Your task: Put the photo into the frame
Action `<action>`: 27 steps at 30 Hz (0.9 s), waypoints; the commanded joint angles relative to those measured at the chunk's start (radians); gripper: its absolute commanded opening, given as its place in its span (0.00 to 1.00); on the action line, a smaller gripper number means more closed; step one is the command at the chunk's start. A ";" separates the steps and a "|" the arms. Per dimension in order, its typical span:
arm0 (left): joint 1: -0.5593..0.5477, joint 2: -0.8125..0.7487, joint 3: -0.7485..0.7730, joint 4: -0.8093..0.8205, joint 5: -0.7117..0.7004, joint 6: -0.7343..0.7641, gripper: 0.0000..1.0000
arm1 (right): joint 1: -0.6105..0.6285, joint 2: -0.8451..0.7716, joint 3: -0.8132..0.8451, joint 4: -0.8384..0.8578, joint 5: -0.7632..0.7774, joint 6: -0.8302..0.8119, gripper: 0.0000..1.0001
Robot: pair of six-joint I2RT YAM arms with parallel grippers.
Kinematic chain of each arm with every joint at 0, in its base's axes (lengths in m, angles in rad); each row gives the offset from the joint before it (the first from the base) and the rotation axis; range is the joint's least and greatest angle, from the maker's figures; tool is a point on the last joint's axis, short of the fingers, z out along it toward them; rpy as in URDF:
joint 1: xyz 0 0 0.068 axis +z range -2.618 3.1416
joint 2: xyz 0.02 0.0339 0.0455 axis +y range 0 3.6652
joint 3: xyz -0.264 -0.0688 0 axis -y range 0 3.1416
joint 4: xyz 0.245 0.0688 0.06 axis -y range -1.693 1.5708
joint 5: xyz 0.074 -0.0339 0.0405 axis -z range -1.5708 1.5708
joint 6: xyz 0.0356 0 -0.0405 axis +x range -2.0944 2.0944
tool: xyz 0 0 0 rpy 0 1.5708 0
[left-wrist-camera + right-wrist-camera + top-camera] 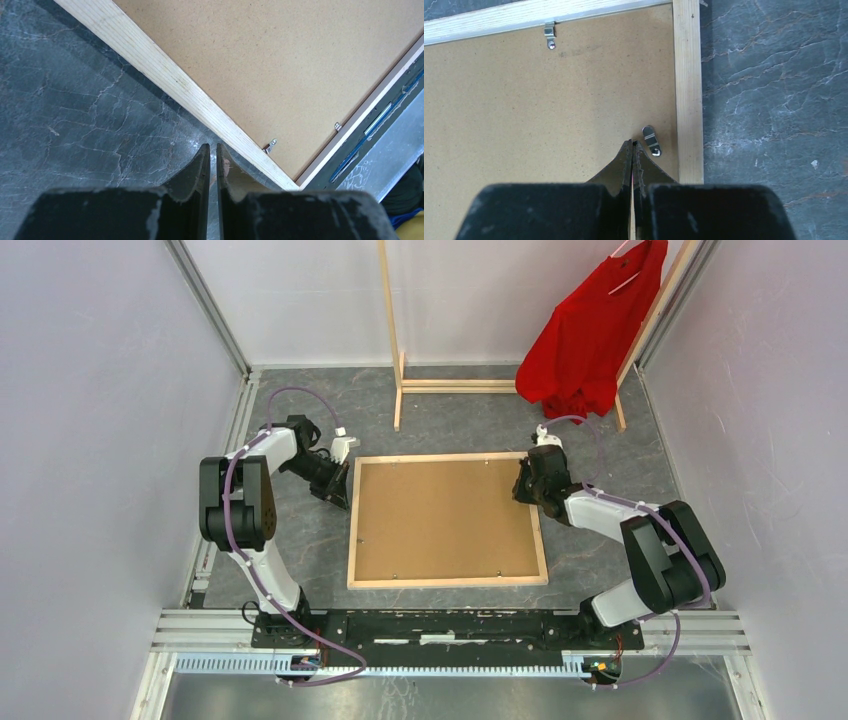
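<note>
At the middle of the table point(300, 560) we see the frame point(448, 581) lying flat with its light wood back upward. The photo point(445, 515) sits inside it, and only its plain brown board back shows; the printed side is hidden from us. Small metal clips point(651, 139) are on the board near the wood edge. In the right wrist view one clip at 12 o'clock reaches from the wood onto the board, and another at 3 o'clock lies wholly on the board. The left gripper point(340, 498) is at the 9 o'clock side of the frame, toward the 10 o'clock corner, over the bare table just outside the wood. Its fingers are nearly together with only a thin slit, and we see nothing between them. The right gripper point(522, 485) is at the 3 o'clock side, toward 2 o'clock, above the board just inside the wood edge. Its fingers are pressed together and grasp nothing; their tips are just beside the second clip. Whether they touch the board we cannot tell. At 12 o'clock, well apart from the frame, stands a wooden rack point(392, 330), and a red shirt point(590, 330) hangs on it toward 1 o'clock.
</note>
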 commanded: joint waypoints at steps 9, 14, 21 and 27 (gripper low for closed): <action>-0.004 -0.039 0.016 -0.012 0.005 0.043 0.16 | -0.031 0.020 0.032 0.013 0.064 -0.034 0.00; -0.003 -0.039 0.016 -0.012 0.003 0.043 0.16 | -0.033 0.011 0.044 -0.012 0.105 -0.046 0.00; -0.004 -0.039 0.015 -0.012 0.006 0.045 0.15 | -0.038 -0.009 0.024 -0.016 0.132 -0.053 0.00; -0.004 -0.037 0.015 -0.012 0.008 0.045 0.16 | -0.038 -0.024 0.023 -0.024 0.145 -0.054 0.00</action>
